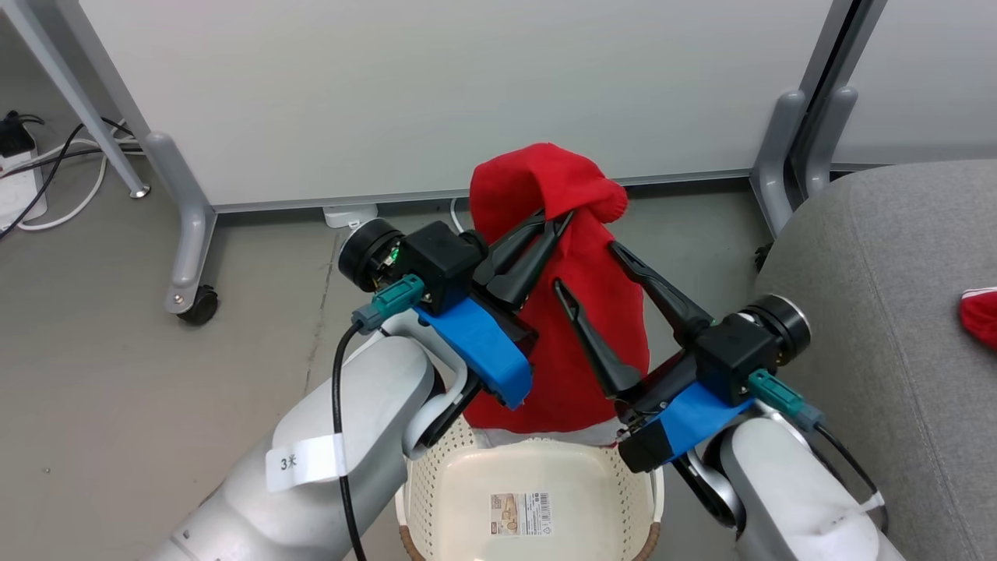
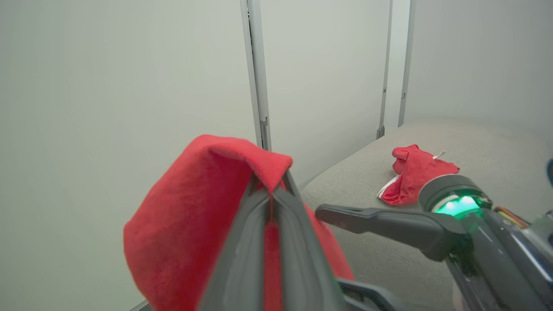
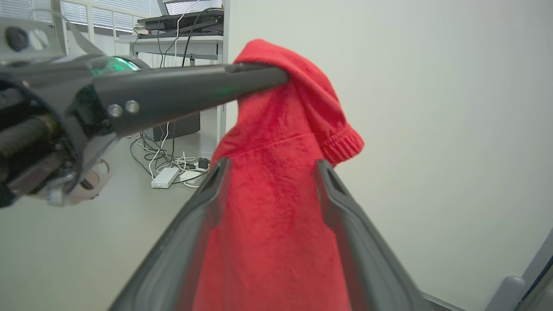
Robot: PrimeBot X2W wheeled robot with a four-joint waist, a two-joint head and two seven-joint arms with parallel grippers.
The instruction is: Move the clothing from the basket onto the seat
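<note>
A red garment (image 1: 545,179) hangs by its top fold from my left gripper (image 1: 559,220), which is shut on it above the basket (image 1: 436,475). The basket's cream base with its barcode sticker (image 1: 520,514) lies bare. My right gripper (image 1: 586,265) stands open just in front of the hanging cloth. In the right wrist view the garment (image 3: 276,224) shows between its spread fingers (image 3: 345,224); I cannot tell whether they touch it. A second red-and-white garment (image 2: 414,175) lies on the grey seat (image 1: 872,296) to the right.
White partition panels stand behind, on grey legs with a castor (image 1: 201,308) at the left and another leg (image 1: 779,156) by the seat. Cables and a power strip (image 1: 23,179) lie on the floor at far left.
</note>
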